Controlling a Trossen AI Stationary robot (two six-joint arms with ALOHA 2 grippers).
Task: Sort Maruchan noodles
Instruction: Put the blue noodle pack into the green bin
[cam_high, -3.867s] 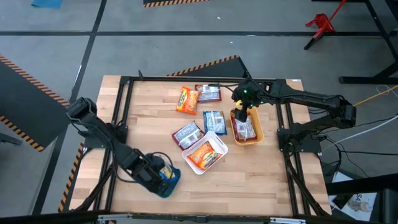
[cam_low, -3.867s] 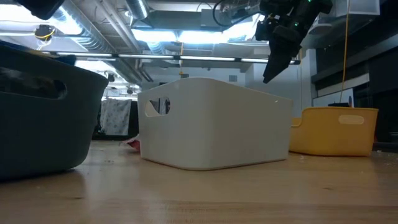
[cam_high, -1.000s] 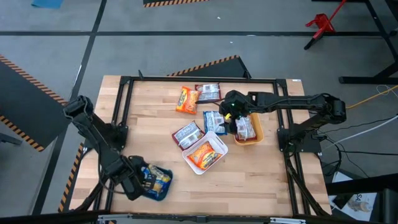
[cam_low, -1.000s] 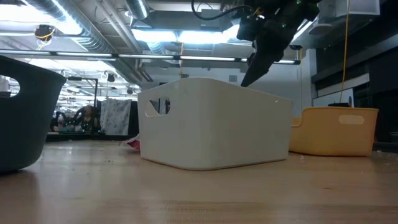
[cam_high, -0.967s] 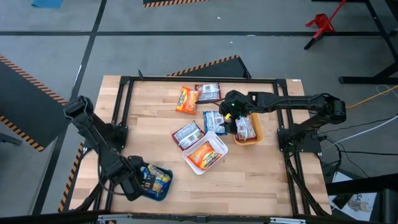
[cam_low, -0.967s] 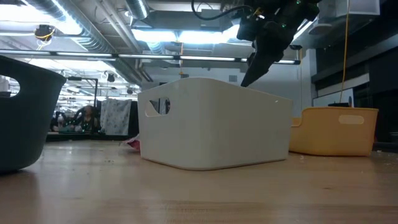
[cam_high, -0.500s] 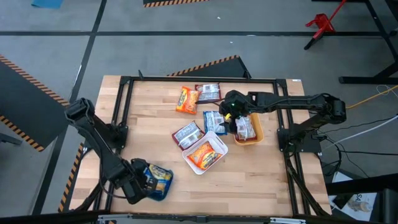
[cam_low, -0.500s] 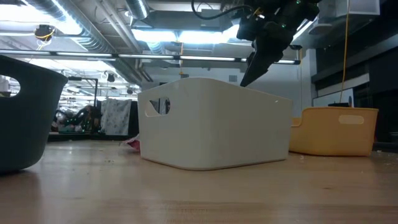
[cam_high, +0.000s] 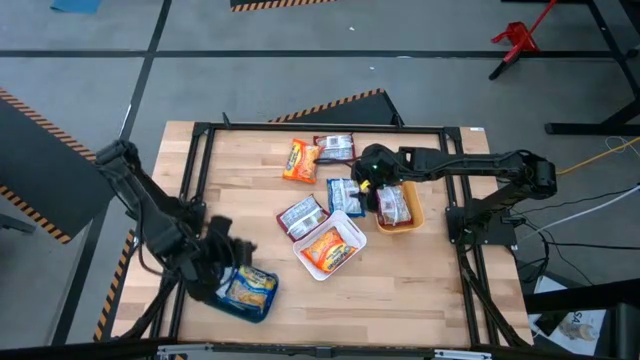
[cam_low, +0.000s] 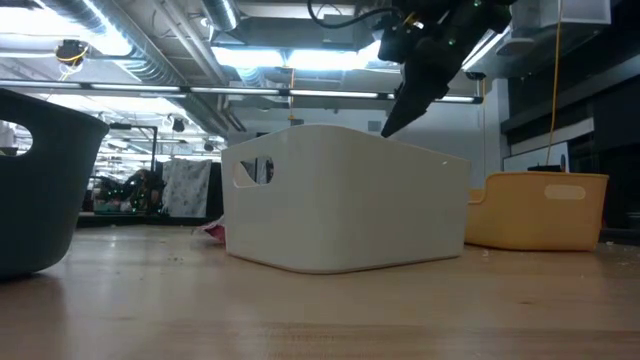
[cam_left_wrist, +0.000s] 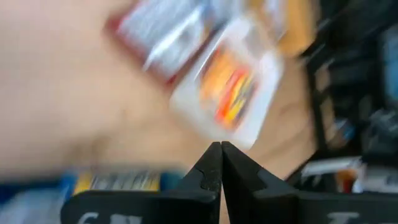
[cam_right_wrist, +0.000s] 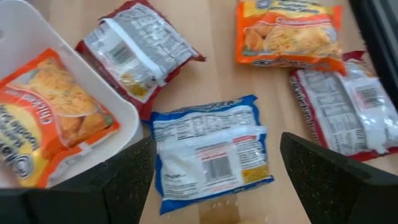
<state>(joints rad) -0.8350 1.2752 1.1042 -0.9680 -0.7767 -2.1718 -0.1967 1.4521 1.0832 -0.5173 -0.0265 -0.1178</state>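
Item: ramen packets, sorting in hand.

- Right gripper (cam_right_wrist: 211, 180): jaws wide, empty, hanging over the blue packet (cam_right_wrist: 211, 158), which lies flat on the table (cam_high: 250, 190) just beside the white bin (cam_high: 352, 238).
- Left gripper (cam_left_wrist: 216, 155): fingers pressed together, holding nothing, above the teal bin (cam_high: 222, 296) at the table's near left corner.
- Bins: white bin holds an orange packet (cam_high: 328, 248); orange bin (cam_high: 414, 215) holds a red-and-silver packet (cam_high: 394, 205); teal bin holds a blue-and-yellow packet (cam_high: 250, 285).
- Loose on table: another orange packet (cam_high: 300, 160), two red-and-silver packets (cam_high: 335, 149) (cam_high: 301, 215).

Handling note: the step appears to be picking up the blue packet. Best to centre the jaws across its short sides, descend straight, and pinch the glossy film firmly so it does not slip; keep clear of the white bin's rim.
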